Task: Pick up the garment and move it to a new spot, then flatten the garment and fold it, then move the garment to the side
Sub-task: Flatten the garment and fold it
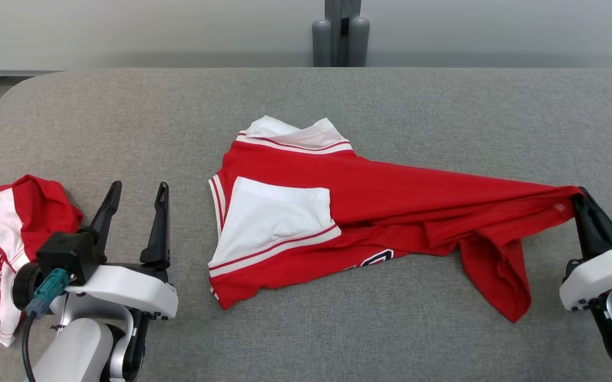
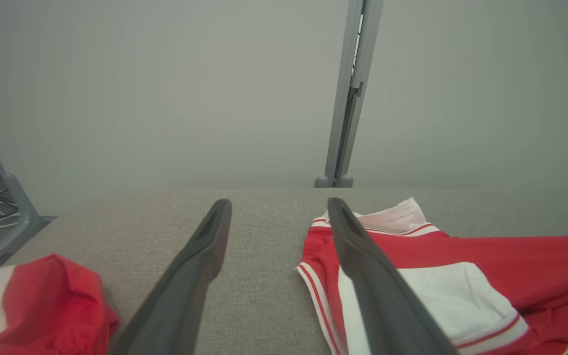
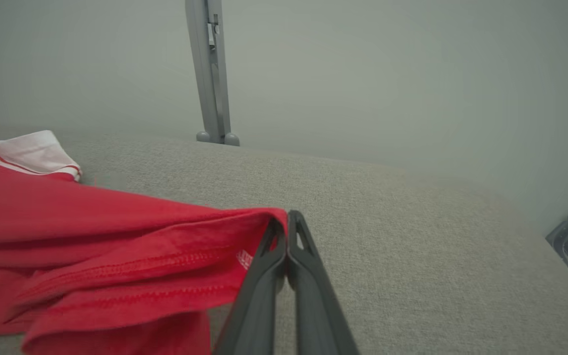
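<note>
Head view: set high, facing forward and down across the grey desk (image 1: 337, 95); wide enough to take in the left claw (image 1: 140, 184) at lower left and the right claw (image 1: 582, 193) at the right edge.
Left wrist view: low, just above the desk, facing along the left claw toward the far wall (image 2: 165, 98) and the grey post (image 2: 350, 98).
Right wrist view: low and close, slightly tilted, facing along the right claw toward the same post.
Shared by all three: red garment (image 1: 390, 196), far desk edge, post.
</note>
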Tool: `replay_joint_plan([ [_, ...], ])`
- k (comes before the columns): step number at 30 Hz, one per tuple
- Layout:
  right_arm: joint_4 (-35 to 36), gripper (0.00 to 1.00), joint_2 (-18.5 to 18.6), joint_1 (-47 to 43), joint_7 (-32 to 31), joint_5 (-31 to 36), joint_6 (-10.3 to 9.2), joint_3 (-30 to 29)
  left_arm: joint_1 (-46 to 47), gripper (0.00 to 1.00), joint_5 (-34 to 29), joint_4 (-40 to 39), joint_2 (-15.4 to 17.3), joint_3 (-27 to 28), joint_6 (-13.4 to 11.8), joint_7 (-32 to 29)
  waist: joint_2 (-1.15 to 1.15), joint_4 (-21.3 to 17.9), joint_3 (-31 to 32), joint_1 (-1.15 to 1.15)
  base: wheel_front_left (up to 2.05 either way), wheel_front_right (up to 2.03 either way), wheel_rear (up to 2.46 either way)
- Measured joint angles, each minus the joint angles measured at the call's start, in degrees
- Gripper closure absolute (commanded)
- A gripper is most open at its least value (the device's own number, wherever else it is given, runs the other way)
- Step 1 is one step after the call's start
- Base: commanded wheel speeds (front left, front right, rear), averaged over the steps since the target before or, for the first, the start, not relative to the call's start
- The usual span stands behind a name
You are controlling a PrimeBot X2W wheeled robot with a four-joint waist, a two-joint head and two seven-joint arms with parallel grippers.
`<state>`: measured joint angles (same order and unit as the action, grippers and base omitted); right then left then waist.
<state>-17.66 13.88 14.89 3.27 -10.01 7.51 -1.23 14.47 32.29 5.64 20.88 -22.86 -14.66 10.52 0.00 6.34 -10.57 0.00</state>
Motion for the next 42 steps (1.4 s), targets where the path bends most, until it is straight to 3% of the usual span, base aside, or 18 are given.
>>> replay_joint_plan([
  [1, -1.85, 1.00, -0.02, 0.66, 1.29, 0.15, 0.00, -0.14, 0.00, 0.00, 0.01, -0.05, 0.00, -0.03, -0.02, -0.04, 0.00, -0.03, -0.15, 0.00, 0.00, 0.00, 0.00],
  [2, -3.81, 0.86, 0.04, 1.70, 2.57, 0.37, 0.00, -0.13, 0.00, 0.00, 0.01, -0.18, 0.04, -0.04, -0.03, -0.25, 0.00, -0.09, -0.32, 0.00, 0.00, 0.00, 0.00],
  [3, -5.65, 0.54, 0.04, 2.99, 4.11, 0.54, 0.00, -0.10, -0.01, 0.00, 0.01, -0.24, 0.12, -0.03, -0.04, -0.25, 0.00, -0.19, -0.50, 0.00, 0.00, 0.00, 0.00],
  [4, -7.38, 0.00, -0.07, 4.29, 5.41, 0.52, 0.00, -0.12, -0.01, 0.00, 0.01, -0.26, 0.16, -0.03, -0.12, -0.26, 0.00, -0.35, -0.62, 0.00, 0.00, 0.00, 0.00],
  [10, -14.84, 0.00, -0.71, 9.85, 10.39, 1.92, 0.00, -1.63, 0.00, 0.00, 0.07, -0.40, 0.23, -0.19, -0.27, -0.48, 0.00, -1.14, -0.77, 0.00, 0.00, 0.00, 0.00],
  [15, -14.51, 0.00, -1.72, 9.84, 11.45, 2.53, 0.00, -4.93, -0.02, 0.00, 0.13, -0.37, 0.32, -0.30, -0.26, -0.42, 0.00, -1.69, -0.05, 0.00, 0.00, 0.00, 0.00],
  [21, -5.55, 0.00, -4.00, 5.19, 11.73, 4.08, -0.01, -7.08, -1.64, 0.00, 0.55, -0.76, 1.03, 0.18, -0.77, 0.09, 0.00, -2.72, 1.60, 0.00, 0.00, 0.00, 0.00],
  [30, 10.12, 0.00, -8.17, -6.70, 6.19, 5.66, 0.00, -0.93, -6.17, 0.00, 0.59, -3.77, 2.26, 0.73, -3.09, 0.08, 0.00, -4.23, 5.79, 0.00, 0.00, 0.00, 0.00],
  [42, 17.42, 0.00, -10.46, -18.49, 0.25, 6.19, 0.00, 1.41, -12.02, 0.00, 0.68, -6.06, 3.32, 0.07, -5.37, -1.19, 0.00, -5.03, 10.49, 0.00, 0.00, 0.00, 0.00],
])
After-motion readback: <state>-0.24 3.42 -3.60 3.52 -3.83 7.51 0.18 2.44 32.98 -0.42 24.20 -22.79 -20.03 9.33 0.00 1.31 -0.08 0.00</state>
